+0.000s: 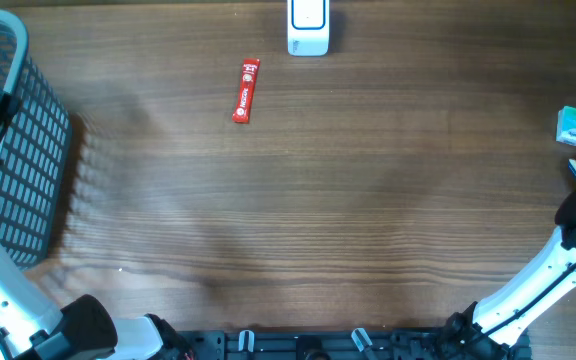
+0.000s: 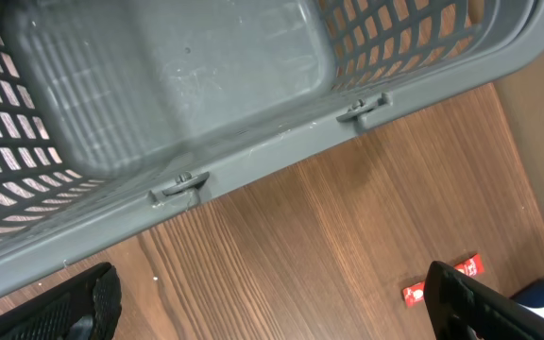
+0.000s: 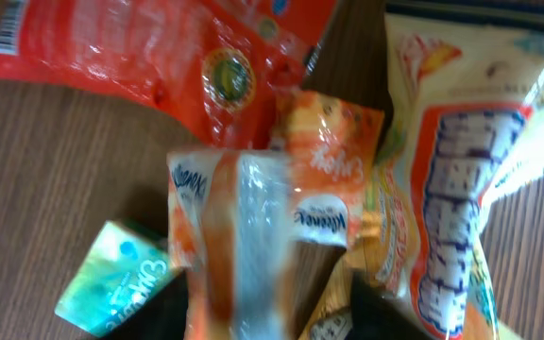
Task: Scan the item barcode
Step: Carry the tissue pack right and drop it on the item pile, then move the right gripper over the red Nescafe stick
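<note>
Top centre of the overhead view: the white scanner (image 1: 308,28) stood at the table's far edge, with nothing held in front of it.
Red sachet: the red sachet (image 1: 246,90) lay flat on the wood just left of and below the scanner, apart from it, with neither arm touching it.
Right edge of the overhead view: a pile of packets sat there, mostly cut off; a teal packet (image 1: 573,125) showed.
Right gripper: the right gripper (image 3: 267,316) hung low over that pile, an orange-and-white packet (image 3: 244,227) lying between its dark finger shapes. Through the blur I could not tell whether the fingers pressed it or stood free.
Left gripper: the left gripper (image 2: 270,288) had its fingers wide apart and empty, above the rim of the grey basket (image 1: 28,150) at the left.
Done: by my judgement nothing yet, as no item faced the scanner.
Left: securing an item, carrying it across to the scanner, and turning its barcode toward it.
</note>
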Robot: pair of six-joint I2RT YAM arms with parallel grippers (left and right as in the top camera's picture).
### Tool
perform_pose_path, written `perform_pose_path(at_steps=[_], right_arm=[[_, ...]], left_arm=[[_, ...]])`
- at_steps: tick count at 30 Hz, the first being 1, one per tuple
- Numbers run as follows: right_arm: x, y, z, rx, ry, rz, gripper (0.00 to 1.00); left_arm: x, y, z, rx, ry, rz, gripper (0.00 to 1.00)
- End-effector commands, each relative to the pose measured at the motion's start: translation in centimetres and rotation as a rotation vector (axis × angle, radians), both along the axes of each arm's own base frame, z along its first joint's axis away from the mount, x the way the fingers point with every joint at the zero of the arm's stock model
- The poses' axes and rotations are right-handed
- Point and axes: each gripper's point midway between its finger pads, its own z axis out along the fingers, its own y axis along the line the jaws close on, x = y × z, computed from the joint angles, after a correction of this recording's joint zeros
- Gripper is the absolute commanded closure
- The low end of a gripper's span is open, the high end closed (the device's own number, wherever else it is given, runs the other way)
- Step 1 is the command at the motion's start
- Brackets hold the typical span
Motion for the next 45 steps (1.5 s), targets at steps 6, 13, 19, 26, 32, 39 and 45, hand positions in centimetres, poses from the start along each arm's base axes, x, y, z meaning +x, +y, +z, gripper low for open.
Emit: perform_pose_path(at_steps=[6, 13, 19, 26, 32, 39, 45], right_arm=[[-0.1, 0.1, 3.8, -0.052, 0.021, 0.115, 0.01], [1.5, 4.0, 12.5, -0.021, -0.238, 0.200, 0.00], [7.0, 17.8, 21.2, 0.197, -0.597, 0.617, 0.00], [11.0, 38.3, 18.9, 0.363, -0.527, 1.034, 0.00], [12.4, 51.4, 11.8, 0.331, -0.385, 1.129, 0.00], [11.7, 61.9, 3.2, 0.328, -0.301, 1.199, 0.01], [10.9, 66.7, -0.5, 0.308, -0.312, 1.187, 0.11]], left_arm=[[0.0, 0.3, 0.0, 0.002, -0.002, 0.016, 0.00], [0.0, 0.3, 0.0, 0.002, -0.002, 0.016, 0.00], [0.0, 0.3, 0.0, 0.002, -0.002, 0.016, 0.00], [0.0, 0.3, 0.0, 0.002, -0.002, 0.017, 0.00], [0.0, 0.3, 0.0, 0.002, -0.002, 0.017, 0.00], [0.0, 0.3, 0.0, 0.002, -0.002, 0.017, 0.00], [0.0, 0.3, 0.0, 0.002, -0.002, 0.016, 0.00]])
